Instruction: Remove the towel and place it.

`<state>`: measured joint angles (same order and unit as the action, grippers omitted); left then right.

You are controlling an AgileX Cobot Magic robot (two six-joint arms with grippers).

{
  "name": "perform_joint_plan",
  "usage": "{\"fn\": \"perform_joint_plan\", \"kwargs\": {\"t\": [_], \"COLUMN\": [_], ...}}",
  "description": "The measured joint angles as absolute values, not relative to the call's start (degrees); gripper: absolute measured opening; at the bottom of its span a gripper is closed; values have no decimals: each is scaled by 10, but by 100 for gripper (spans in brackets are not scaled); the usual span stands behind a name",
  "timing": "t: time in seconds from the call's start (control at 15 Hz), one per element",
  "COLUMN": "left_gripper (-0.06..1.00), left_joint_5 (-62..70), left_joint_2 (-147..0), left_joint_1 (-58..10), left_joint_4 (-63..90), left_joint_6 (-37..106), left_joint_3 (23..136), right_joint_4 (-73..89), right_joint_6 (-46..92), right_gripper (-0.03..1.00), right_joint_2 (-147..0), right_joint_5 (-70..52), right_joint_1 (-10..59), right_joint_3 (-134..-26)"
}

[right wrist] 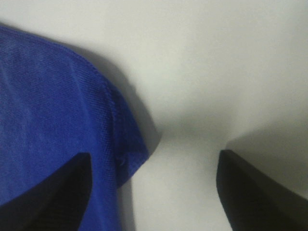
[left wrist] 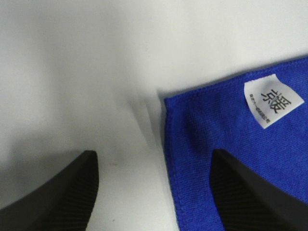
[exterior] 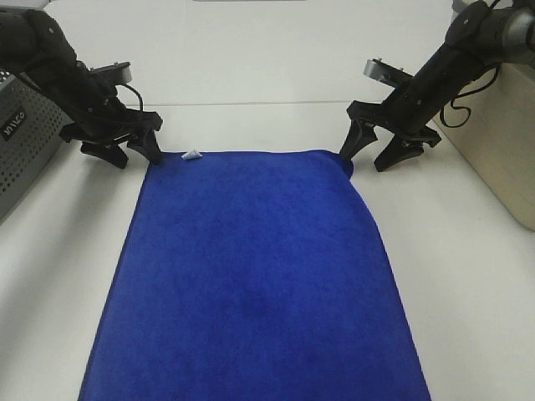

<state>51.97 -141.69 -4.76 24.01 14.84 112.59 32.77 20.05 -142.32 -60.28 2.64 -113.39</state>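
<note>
The royal-blue towel lies spread flat on the white table, reaching from the far edge down past the near edge of the view. A small white tag sits at its far left corner, also visible in the left wrist view as the tag. My left gripper stands open astride that corner of the towel, one finger over cloth, the other over bare table. My right gripper is open at the far right corner of the towel, straddling its edge the same way. Neither holds anything.
A grey perforated basket stands at the far left edge. A beige box stands at the right edge. The white table shows bare beyond the towel and along both its sides.
</note>
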Motion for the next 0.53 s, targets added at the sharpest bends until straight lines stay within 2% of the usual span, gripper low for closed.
{"fn": "perform_joint_plan", "kwargs": {"t": [0.53], "left_gripper": [63], "left_joint_5": [508], "left_joint_2": [-1417], "left_joint_1": [-65], "left_joint_4": [241], "left_joint_6": [168], "left_joint_3": [1126], "right_joint_4": [328], "right_joint_6": [204], "right_gripper": [72], "right_joint_2": [-1428], "right_joint_5": [-583], "right_joint_1": [34], "right_joint_3": [-1139]}}
